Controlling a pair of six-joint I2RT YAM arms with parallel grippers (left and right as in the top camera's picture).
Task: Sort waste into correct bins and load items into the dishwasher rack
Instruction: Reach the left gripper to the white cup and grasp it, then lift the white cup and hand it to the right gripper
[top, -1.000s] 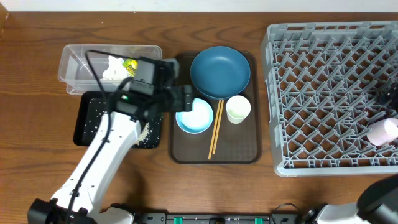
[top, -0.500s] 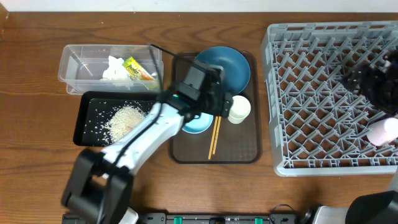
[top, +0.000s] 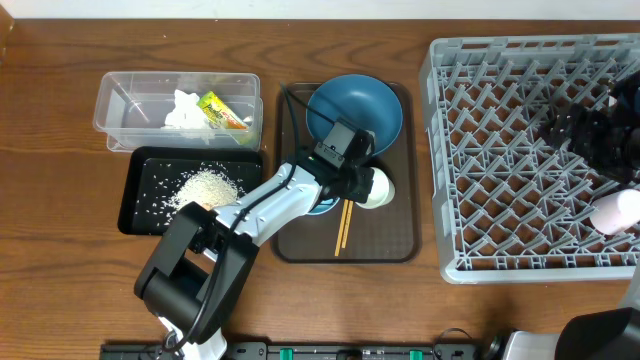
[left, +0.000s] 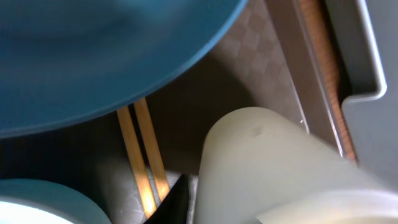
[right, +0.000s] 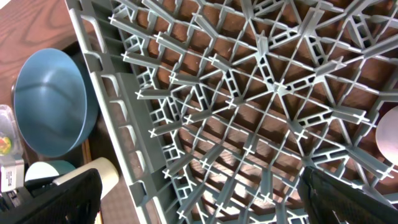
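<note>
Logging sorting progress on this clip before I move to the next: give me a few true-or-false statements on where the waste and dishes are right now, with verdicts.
1. The chopsticks lie on the brown serving tray. True.
2. The rice is on that tray too. False: it lies in the black tray.
3. The pink cup lies in the dishwasher rack. True.
4. The blue plate stands in the rack. False: it sits on the brown serving tray.
5. The right gripper holds the pale cup. False: it is open above the rack; the left gripper is at the cup.
</note>
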